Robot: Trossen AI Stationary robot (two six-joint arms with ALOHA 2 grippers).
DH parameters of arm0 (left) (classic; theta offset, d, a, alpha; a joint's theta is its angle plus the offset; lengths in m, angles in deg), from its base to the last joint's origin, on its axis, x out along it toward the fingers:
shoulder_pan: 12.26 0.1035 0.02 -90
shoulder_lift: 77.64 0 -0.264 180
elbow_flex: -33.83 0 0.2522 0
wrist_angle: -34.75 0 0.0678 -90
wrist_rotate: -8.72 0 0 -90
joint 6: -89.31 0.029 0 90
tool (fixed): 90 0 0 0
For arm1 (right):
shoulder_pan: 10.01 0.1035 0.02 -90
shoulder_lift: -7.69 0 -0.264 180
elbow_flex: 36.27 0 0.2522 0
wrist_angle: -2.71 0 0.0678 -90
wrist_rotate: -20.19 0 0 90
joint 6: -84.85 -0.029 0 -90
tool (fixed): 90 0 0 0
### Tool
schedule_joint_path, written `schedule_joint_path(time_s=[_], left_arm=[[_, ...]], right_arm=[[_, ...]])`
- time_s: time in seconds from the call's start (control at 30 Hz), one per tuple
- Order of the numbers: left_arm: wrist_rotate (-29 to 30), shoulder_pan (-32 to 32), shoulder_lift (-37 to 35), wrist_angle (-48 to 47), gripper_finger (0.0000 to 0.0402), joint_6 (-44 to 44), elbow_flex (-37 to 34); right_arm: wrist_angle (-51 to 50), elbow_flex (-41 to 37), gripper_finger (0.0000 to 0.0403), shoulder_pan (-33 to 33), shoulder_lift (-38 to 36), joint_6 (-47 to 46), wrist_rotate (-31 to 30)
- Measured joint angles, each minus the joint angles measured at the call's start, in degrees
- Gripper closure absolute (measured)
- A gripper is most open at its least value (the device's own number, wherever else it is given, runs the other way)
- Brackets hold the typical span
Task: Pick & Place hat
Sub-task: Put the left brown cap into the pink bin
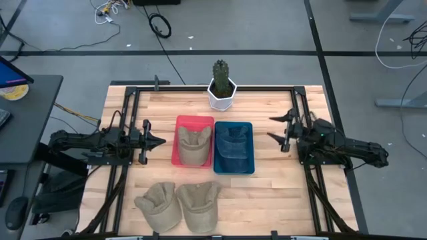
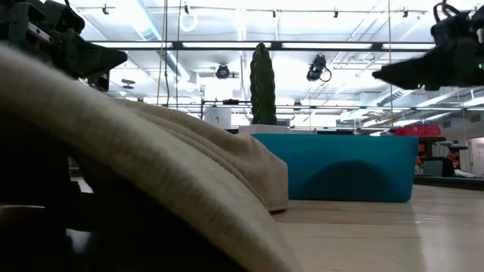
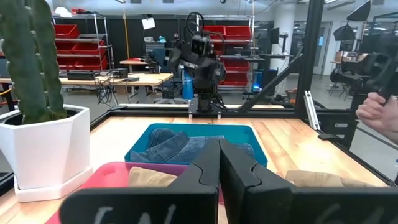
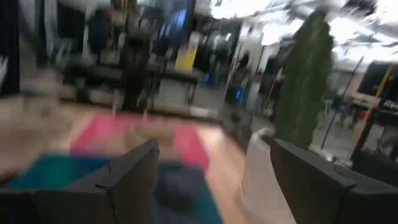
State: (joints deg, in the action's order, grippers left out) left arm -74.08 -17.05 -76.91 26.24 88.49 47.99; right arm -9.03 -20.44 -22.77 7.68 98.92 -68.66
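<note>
Two khaki hats [image 1: 159, 205] [image 1: 199, 205] lie side by side, crown up, on the wooden table near its near edge; one of them fills the low view [image 2: 151, 174]. A third khaki hat [image 1: 193, 147] lies in the red bin [image 1: 179, 127]. My left gripper [image 1: 160, 141] [image 3: 219, 163] hovers shut just left of the red bin, pointing right. My right gripper [image 1: 271, 129] [image 4: 214, 165] hovers open to the right of the blue bin [image 1: 248, 167], pointing left. Neither gripper touches a hat.
The blue bin [image 3: 249, 132] holds a blue denim [image 1: 233, 145] hat. A cactus in a white pot [image 1: 222, 88] [image 3: 43, 149] stands at the far edge behind the bins. A black frame [image 1: 133, 90] rims the table. A person's hand [image 3: 379, 112] shows beyond the table's near side.
</note>
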Motion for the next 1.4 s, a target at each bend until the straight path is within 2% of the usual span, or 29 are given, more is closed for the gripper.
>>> schedule_joint_path(time_s=[0.2,0.4,0.8,1.03,1.13,1.27,1.4], left_arm=[[0.00,0.01,0.00,0.01,0.0399,0.00,0.01],[0.00,0.02,0.00,0.02,0.0399,0.00,0.00],[0.01,0.00,0.00,0.50,0.0399,0.00,0.01],[0.00,0.00,0.00,6.85,0.0399,-0.81,0.00],[0.01,0.01,0.00,9.18,0.0399,-5.17,0.01],[-1.00,0.44,0.39,21.85,0.0399,-3.06,0.02],[-5.61,0.42,1.47,32.35,0.0399,-7.15,1.72]], right_arm=[[-2.27,0.00,0.0091,0.02,0.00,3.05,5.53],[-3.39,0.00,0.0091,0.00,0.00,2.55,2.29],[-3.40,0.00,0.0091,0.00,0.00,2.35,2.31],[-3.37,0.00,0.0091,0.00,0.00,2.33,2.31],[-3.37,0.00,0.0091,0.00,0.00,2.33,2.32],[-3.37,0.00,0.0091,0.00,0.00,2.33,2.31],[-3.36,0.00,0.0091,0.00,0.00,2.33,2.33]])
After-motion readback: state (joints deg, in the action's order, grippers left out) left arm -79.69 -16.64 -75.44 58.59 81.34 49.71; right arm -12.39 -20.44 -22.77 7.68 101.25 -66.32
